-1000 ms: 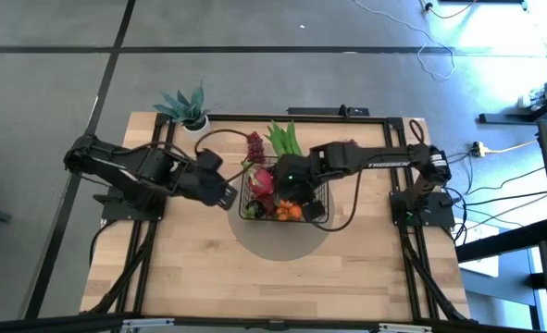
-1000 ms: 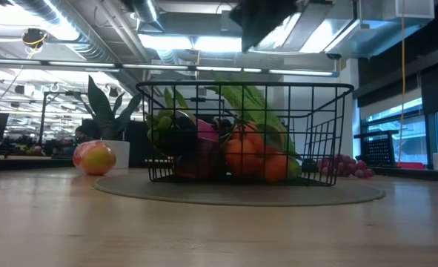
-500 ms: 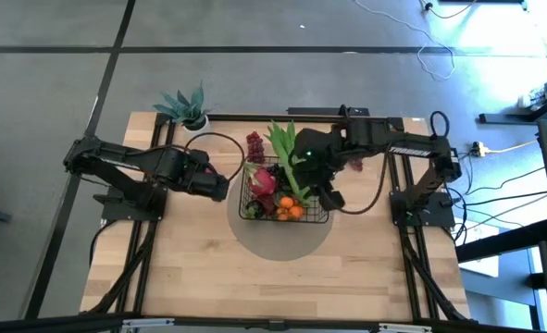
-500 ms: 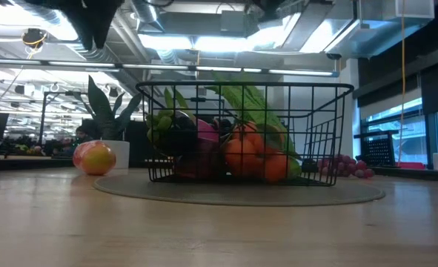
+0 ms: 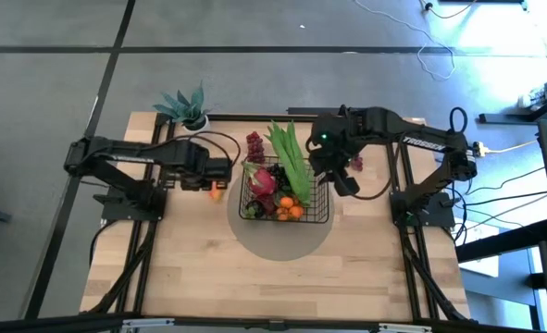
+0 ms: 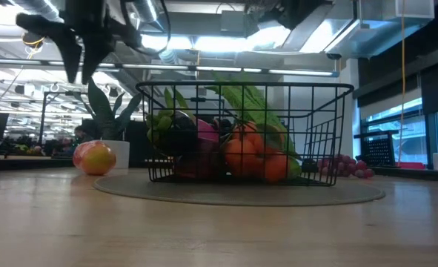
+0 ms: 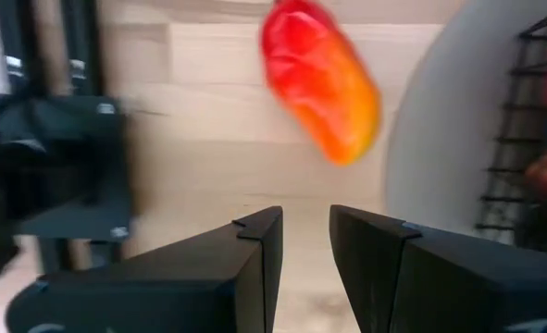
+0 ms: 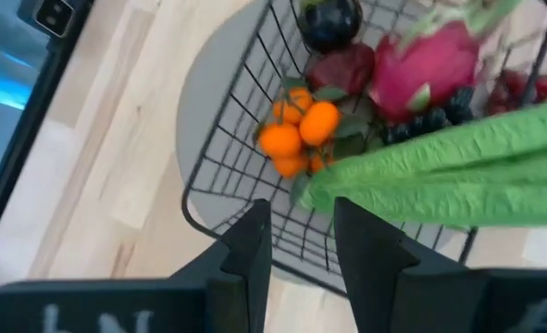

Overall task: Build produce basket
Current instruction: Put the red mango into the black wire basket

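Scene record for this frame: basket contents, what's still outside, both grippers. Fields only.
basket: on the round grey mat, mid table
inside: dragon fruit, oranges, green pods sticking out over the far rim
outside: mango on the table left of the basket; red grapes by its far-left corner
left gripper: narrow gap, empty, above the mango
right gripper: slightly apart, empty, over the basket's right side
other: potted plant, far-left corner

Left gripper [image 5: 219,176] pulls back from basket [image 5: 321,218], now over mango [image 5: 216,191] left of basket. Right gripper [image 5: 347,185] lifts out of basket, moves to its right side.
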`<state>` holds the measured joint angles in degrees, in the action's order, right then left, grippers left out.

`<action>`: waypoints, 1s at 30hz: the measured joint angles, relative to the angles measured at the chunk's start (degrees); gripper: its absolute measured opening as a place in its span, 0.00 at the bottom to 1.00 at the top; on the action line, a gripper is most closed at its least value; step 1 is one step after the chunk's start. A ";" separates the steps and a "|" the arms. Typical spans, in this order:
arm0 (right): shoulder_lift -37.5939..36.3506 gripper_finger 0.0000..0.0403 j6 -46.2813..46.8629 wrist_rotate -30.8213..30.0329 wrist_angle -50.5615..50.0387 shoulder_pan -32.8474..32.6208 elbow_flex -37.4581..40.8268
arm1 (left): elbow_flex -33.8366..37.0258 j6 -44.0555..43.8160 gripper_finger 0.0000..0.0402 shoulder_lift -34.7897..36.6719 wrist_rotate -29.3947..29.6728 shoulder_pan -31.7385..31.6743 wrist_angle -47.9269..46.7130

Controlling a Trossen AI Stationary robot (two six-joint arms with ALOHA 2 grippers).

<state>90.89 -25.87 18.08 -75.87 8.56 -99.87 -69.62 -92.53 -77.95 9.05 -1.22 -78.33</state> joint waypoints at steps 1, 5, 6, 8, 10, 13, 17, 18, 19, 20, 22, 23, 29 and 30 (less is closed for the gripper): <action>0.00 0.26 0.00 -0.05 -0.20 0.21 0.03 | 0.32 0.03 0.20 -0.02 -0.24 -0.54 1.27; -0.04 0.26 -0.14 -0.97 -0.19 0.67 0.03 | 0.59 -0.08 0.20 -0.02 -2.04 -2.47 3.23; -0.04 0.26 -0.15 -2.09 -0.20 0.68 0.03 | 0.59 -0.41 0.20 -0.02 -2.53 -3.04 3.22; -0.04 0.26 -0.14 -4.87 -0.20 0.71 0.03 | 0.59 -1.71 0.20 -0.02 -2.79 -3.96 3.23; -0.04 0.26 0.10 -6.85 -0.20 0.71 0.03 | 0.59 -2.96 0.20 -0.02 -2.79 -4.73 3.25; -0.03 0.26 0.11 -7.04 0.10 0.71 0.03 | 0.59 -4.48 0.20 -0.02 -2.81 -6.04 3.22; 0.07 0.26 0.13 -6.98 1.88 0.67 0.03 | 0.59 -5.53 0.20 -0.02 -4.32 -8.47 3.09; 0.07 0.26 0.15 -6.99 2.18 0.67 0.03 | 0.59 -5.59 0.20 -0.02 -4.35 -9.34 2.94; 0.07 0.26 0.16 -6.99 2.58 0.67 0.03 | 0.59 -5.55 0.20 -0.02 -4.33 -10.21 2.86; 0.07 0.26 0.18 -6.99 3.13 0.67 0.03 | 0.59 -5.26 0.20 -0.02 -4.30 -11.17 2.85; 0.07 0.26 0.22 -6.99 3.82 0.67 0.03 | 0.59 -3.76 0.19 -0.02 -4.52 -13.36 2.87; 0.07 0.26 0.22 -6.99 4.38 0.67 0.03 | 0.59 -2.84 0.18 -0.02 -5.07 -14.40 2.87; 0.09 0.26 0.26 -6.97 6.63 0.67 0.03 | 0.59 4.66 0.14 -0.02 -7.31 -17.28 2.90; 0.09 0.26 0.26 -6.97 7.03 0.67 0.03 | 0.59 4.93 0.13 -0.02 -7.31 -17.26 2.89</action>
<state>90.98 -25.61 11.11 -68.84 9.23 -99.83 -69.04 -87.60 -77.97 1.74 -18.48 -75.44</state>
